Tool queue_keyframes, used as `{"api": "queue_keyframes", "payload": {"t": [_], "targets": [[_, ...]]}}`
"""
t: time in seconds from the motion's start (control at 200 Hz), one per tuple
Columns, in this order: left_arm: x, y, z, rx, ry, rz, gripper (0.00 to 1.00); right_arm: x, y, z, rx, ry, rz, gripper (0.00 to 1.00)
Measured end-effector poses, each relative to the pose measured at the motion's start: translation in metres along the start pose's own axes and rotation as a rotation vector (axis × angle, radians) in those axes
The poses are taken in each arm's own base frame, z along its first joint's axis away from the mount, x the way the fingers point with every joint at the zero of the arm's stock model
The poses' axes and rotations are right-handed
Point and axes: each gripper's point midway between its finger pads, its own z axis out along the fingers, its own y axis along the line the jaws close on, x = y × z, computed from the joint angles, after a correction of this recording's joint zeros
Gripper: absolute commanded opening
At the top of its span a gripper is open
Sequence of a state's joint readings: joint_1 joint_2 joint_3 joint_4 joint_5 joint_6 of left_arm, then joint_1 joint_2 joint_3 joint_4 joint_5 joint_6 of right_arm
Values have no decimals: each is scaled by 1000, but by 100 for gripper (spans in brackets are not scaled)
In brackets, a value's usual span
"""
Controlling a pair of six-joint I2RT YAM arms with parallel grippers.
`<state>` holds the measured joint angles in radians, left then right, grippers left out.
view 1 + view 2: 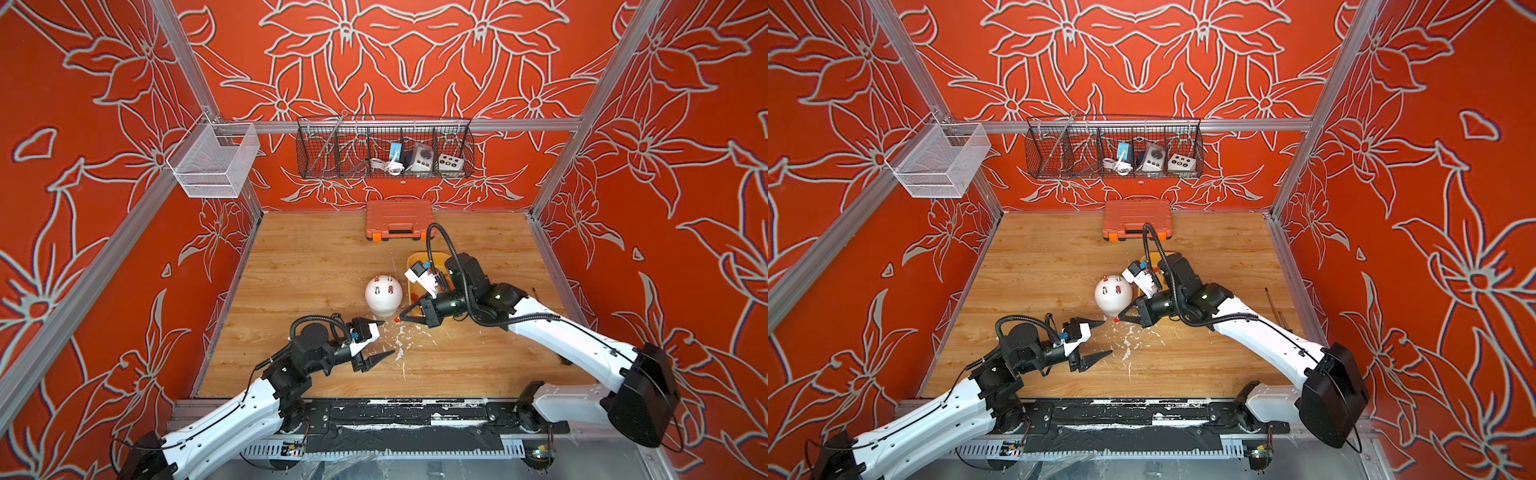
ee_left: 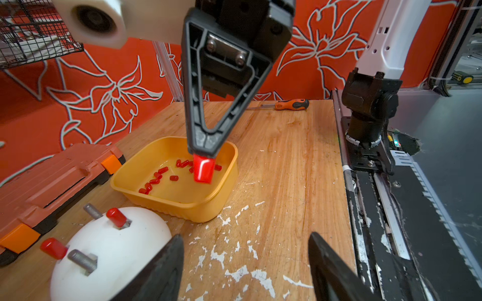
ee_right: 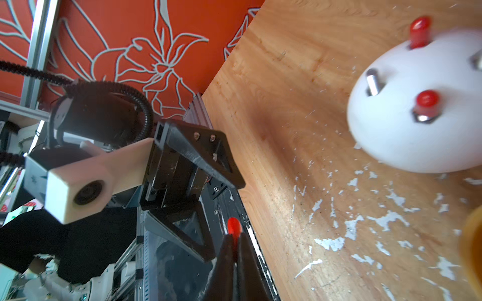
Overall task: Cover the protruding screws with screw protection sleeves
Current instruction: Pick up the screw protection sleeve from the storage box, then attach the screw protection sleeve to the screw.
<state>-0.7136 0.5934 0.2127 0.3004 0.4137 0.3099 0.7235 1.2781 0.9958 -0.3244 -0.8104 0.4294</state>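
The left arm (image 1: 232, 419) reaches in low from the near edge of the desk (image 1: 316, 266). Its forearm slants toward the middle and its wrist is about level. The left jaws stand wide apart and hold nothing. Their two black fingers (image 2: 161, 273) point across the desk toward the other arm. The right arm (image 1: 569, 340) comes in from the opposite side with its elbow bent. Its wrist turns back toward the middle, so the two sets of jaws face each other tip to tip, near but apart.

The right jaws are closed to a narrow pinch on one red sleeve (image 2: 204, 169). It is gripped by one end and juts out beyond the tips. In the right wrist view its rounded end pokes out past the closed fingers (image 3: 227, 260). The red sleeve hangs straight ahead of the gap between the left jaws, clear of both fingers.

The white dome (image 1: 383, 297) sits on the desk near the tips of the right jaws and off to one side of the left jaws, touching neither. Four screws (image 2: 92, 210) stand out of it. Two wear fitted sleeves (image 2: 116, 216) and two show bare grey thread. Seen from the left jaws, a yellow tray (image 2: 229, 166) lies beyond the right jaws, holding a scatter of loose sleeves (image 2: 156, 179).
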Motion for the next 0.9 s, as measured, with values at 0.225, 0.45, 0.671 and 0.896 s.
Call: {"api": "queue_keyframes", "payload": {"t": [0.225, 0.45, 0.671, 0.896], "targets": [[-1, 32, -12, -209, -2, -9, 85, -64, -39, -22, 281, -58, -74, 0], [11, 51, -23, -346, 17, -59, 88, -115, -81, -5, 458, 29, -191, 0], [38, 61, -17, -382, 124, -128, 88, -133, -110, 17, 506, 155, -272, 0], [47, 64, -15, -362, 150, -164, 88, -140, -114, 28, 474, 246, -342, 0]]}}
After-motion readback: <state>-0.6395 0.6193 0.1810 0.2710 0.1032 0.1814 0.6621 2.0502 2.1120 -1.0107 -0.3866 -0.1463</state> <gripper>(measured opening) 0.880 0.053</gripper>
